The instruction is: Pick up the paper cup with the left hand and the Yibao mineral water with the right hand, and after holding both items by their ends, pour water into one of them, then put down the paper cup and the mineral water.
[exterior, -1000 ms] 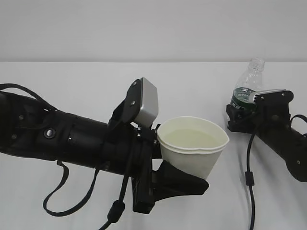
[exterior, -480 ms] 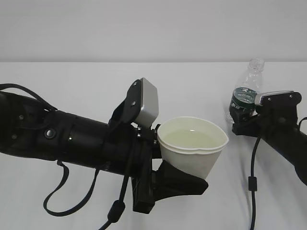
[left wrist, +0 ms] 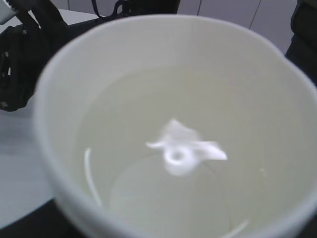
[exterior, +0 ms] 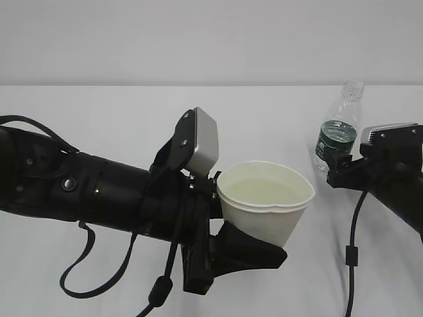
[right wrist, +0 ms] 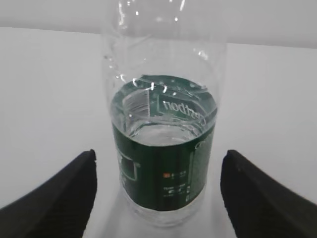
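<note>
The paper cup [exterior: 264, 198] is white, holds water, and is held off the table in my left gripper [exterior: 254, 228], which is shut on its lower body. In the left wrist view the cup [left wrist: 183, 99] fills the frame and hides the fingers. The Yibao mineral water [exterior: 338, 135] stands upright on the white table, uncapped, partly full. My right gripper [exterior: 344, 172] is open just right of it and in front of it. In the right wrist view the bottle [right wrist: 163, 148] stands between the two black fingers [right wrist: 59, 193], with a clear gap on each side.
The white table [exterior: 99, 119] runs back to a plain grey wall. My left arm's black body and looping cables [exterior: 86, 264] fill the lower left. A black cable [exterior: 350, 251] hangs from the right arm.
My right gripper has drawn back to the right; the bottle stays upright on the table. The left gripper and cup have not moved.
</note>
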`<state>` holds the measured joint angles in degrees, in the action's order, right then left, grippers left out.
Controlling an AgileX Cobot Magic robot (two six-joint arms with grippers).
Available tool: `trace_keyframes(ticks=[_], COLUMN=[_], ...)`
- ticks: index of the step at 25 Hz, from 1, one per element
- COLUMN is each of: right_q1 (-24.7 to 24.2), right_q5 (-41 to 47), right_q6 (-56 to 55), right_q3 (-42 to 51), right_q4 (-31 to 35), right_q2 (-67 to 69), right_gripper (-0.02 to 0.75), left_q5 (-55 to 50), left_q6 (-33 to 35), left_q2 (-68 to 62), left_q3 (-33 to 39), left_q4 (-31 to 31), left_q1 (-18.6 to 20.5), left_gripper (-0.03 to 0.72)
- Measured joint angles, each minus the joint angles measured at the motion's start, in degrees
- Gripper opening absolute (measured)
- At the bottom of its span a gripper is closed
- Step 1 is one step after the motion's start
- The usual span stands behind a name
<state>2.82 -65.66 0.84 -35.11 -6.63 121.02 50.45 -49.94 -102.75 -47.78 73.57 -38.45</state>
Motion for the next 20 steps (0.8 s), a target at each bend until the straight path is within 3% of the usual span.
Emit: trace_keyframes(ticks=[14,20], right_q1=[0.0,0.0], right_q5=[0.0,0.0], right_q6=[0.0,0.0], right_q3=[4.2,6.7], right_q4=[0.0,0.0], right_q2=[-6.6,-9.0], right_gripper=[0.593,0.592], left_q5=[-0.1,-0.5], left_q6=[0.0,0.0], left_q2=[0.0,0.0], left_q3=[0.0,0.0], left_q4=[-0.1,-3.4], left_q1=[0.0,-0.1], left_gripper=[0.43,0.43])
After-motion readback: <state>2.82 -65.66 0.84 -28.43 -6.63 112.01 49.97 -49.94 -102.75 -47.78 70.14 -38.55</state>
